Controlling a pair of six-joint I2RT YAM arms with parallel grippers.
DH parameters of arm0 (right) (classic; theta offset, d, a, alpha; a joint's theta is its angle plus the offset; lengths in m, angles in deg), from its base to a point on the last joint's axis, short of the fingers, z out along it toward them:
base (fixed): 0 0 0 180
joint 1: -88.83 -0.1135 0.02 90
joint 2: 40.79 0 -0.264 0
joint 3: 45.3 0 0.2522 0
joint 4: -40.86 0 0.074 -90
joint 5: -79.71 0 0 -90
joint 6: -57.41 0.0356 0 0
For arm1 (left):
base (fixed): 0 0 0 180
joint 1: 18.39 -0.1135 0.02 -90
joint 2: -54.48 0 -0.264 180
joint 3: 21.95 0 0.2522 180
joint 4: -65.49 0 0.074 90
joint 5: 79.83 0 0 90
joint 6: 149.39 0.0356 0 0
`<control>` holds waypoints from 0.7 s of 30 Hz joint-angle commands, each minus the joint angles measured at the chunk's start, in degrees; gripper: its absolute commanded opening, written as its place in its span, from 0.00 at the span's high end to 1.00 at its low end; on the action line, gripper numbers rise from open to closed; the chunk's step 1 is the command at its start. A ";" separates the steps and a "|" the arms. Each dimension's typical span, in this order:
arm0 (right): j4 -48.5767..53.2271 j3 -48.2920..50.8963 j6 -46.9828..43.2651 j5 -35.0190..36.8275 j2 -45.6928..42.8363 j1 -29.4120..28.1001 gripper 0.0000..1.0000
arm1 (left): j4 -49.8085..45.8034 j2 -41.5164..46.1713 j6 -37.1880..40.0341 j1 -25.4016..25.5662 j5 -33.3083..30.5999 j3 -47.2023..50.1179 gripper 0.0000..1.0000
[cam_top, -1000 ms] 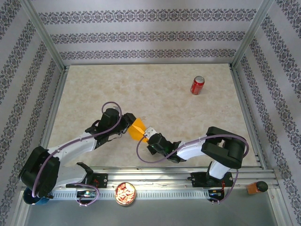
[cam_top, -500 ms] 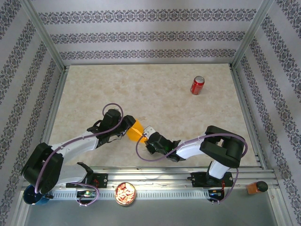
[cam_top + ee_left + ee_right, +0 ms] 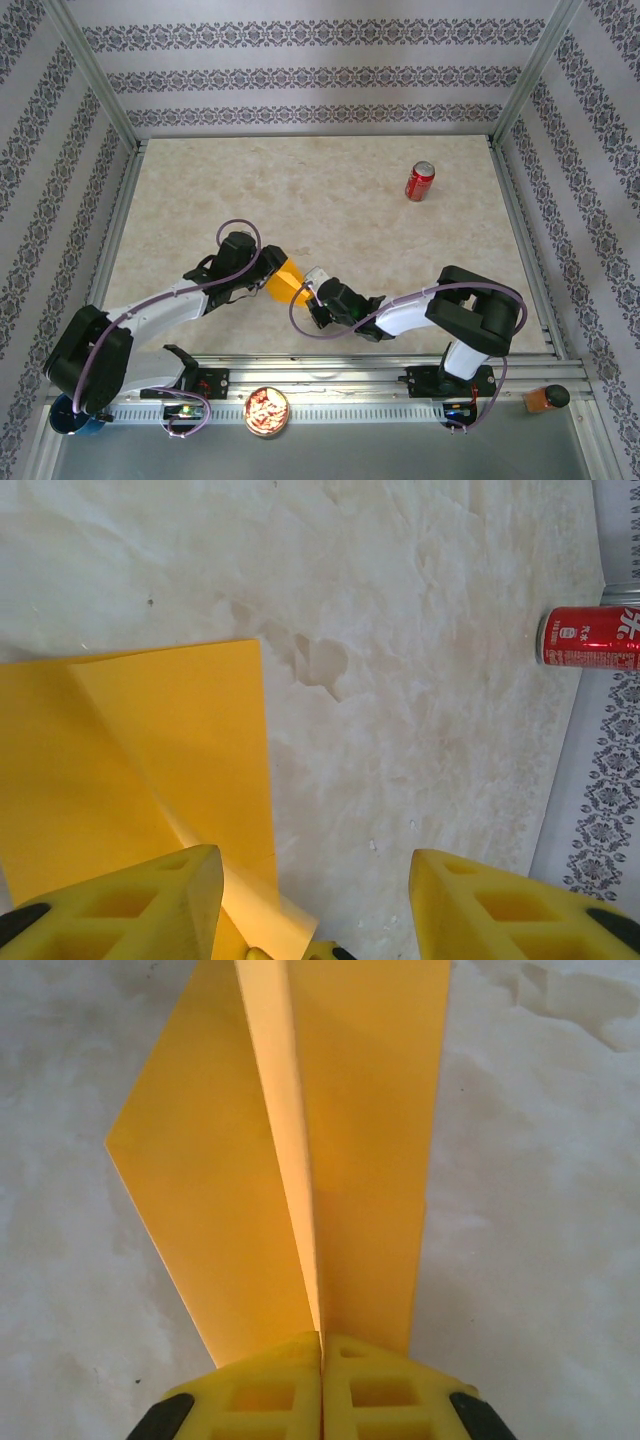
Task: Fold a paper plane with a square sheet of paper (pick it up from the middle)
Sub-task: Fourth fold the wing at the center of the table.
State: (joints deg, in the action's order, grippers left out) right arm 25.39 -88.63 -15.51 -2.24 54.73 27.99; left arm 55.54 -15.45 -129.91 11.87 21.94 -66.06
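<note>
Right wrist view shows the right gripper (image 3: 321,1358) with its two yellow fingers pressed together on the raised centre fold of the orange-yellow sheet of paper (image 3: 360,1110); the flaps spread to both sides. Seen from above, the paper lies at the near middle of the table (image 3: 300,190), between both grippers. The left gripper (image 3: 315,875) has its fingers partly open, one finger over the paper's edge. The red soda can (image 3: 420,181) stands well apart, far right.

The paper (image 3: 283,283) lay on the table (image 3: 330,200) between the left gripper (image 3: 268,270) and the right gripper (image 3: 312,290); the can (image 3: 419,181) stood well behind, rightward.
</note>
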 commanded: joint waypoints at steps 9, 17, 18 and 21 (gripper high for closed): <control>4.32 -2.93 14.62 -7.29 2.12 4.50 0.93 | -3.69 4.34 4.39 -0.92 0.23 -0.43 0.47; 3.75 -3.18 23.05 -6.94 2.11 5.53 0.93 | 5.95 -6.12 4.81 -1.69 9.88 -3.14 0.47; 3.90 -3.37 23.79 -7.93 2.16 5.79 0.93 | 7.17 -7.60 4.80 -1.69 10.74 -3.53 0.48; 4.83 -4.09 25.03 -10.64 2.62 6.65 0.92 | 10.26 -10.59 3.92 -1.70 12.07 -3.92 0.54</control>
State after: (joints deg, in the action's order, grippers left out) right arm 27.66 -91.67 5.83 -9.87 56.00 33.74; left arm 59.91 -24.54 -126.76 10.74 30.64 -68.20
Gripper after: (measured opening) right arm 0.078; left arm 0.476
